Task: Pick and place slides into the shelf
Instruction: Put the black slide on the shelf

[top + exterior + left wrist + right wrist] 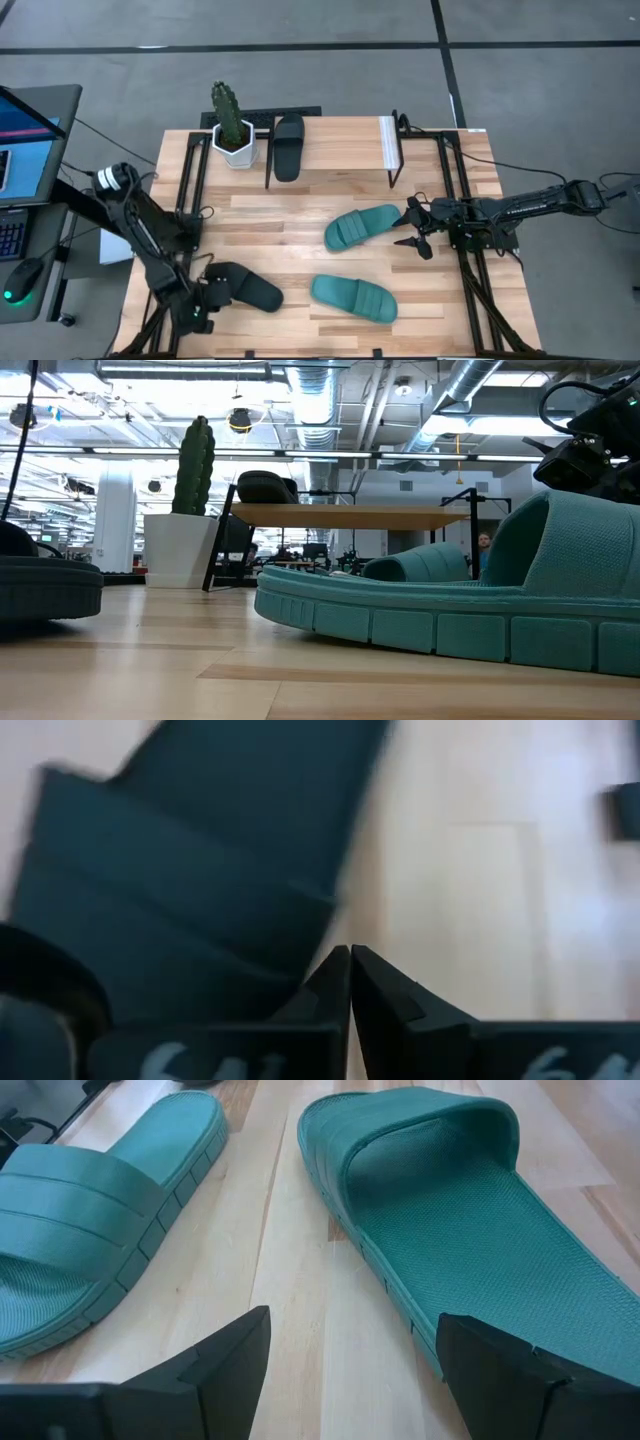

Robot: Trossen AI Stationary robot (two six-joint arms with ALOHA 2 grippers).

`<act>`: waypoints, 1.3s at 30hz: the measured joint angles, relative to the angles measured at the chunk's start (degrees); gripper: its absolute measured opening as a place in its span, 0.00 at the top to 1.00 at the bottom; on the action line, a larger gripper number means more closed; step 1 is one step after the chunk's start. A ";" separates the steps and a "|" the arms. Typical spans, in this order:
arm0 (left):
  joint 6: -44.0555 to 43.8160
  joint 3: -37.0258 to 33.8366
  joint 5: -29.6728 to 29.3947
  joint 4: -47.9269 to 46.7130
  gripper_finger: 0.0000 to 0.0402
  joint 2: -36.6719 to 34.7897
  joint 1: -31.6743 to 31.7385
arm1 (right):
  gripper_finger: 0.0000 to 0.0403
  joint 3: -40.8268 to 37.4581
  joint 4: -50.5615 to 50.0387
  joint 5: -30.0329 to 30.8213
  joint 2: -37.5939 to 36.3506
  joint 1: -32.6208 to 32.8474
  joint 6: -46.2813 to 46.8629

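Observation:
One black slide (288, 147) lies sole-down on the shelf (340, 135) top panel at the table's far side. A second black slide (248, 288) lies near the table's near left corner. My left gripper (207, 302) is shut at that slide's left end; in the left wrist view its fingertips (350, 960) sit at the slide's (180, 870) edge. Two teal slides lie sole-down on the table, one farther (362, 227) and one nearer (353, 298). My right gripper (406, 228) is open, low over the table at the farther teal slide's right end (440, 1260). My left gripper has its shut fingertips right at the edge of the black slide (300, 950), coming from the table's left. Whether they touch it, I cannot tell.
A cactus in a white pot (232, 130) stands beside the shelf's left end. Black frame rails run along the table's left (190, 190) and right (455, 180) sides. A desk with a monitor (25, 140) stands off the left edge. Bare planks (280, 215) lie between shelf and slides.

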 joint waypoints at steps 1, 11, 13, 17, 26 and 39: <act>-1.53 0.76 -0.31 -2.18 1.00 0.70 0.12 | 0.33 0.00 0.00 0.00 -0.01 -0.01 0.00; -4.14 2.79 -2.95 -14.98 1.00 2.63 2.27 | 0.33 -0.01 0.00 0.00 0.00 -0.01 0.00; -1.28 2.79 -4.40 -15.24 1.00 2.63 3.15 | 0.33 -0.01 0.00 0.00 -0.01 0.01 0.00; 3.76 2.79 -7.15 -15.58 1.00 2.63 5.79 | 0.33 -0.01 -0.01 0.00 -0.01 0.02 0.00; 12.83 2.77 -15.41 -15.63 1.00 2.63 11.40 | 0.33 0.02 -0.02 0.00 0.00 0.02 0.00; 13.48 2.75 -20.91 -16.39 1.00 2.63 15.26 | 0.33 0.01 0.00 0.00 0.00 -0.01 0.00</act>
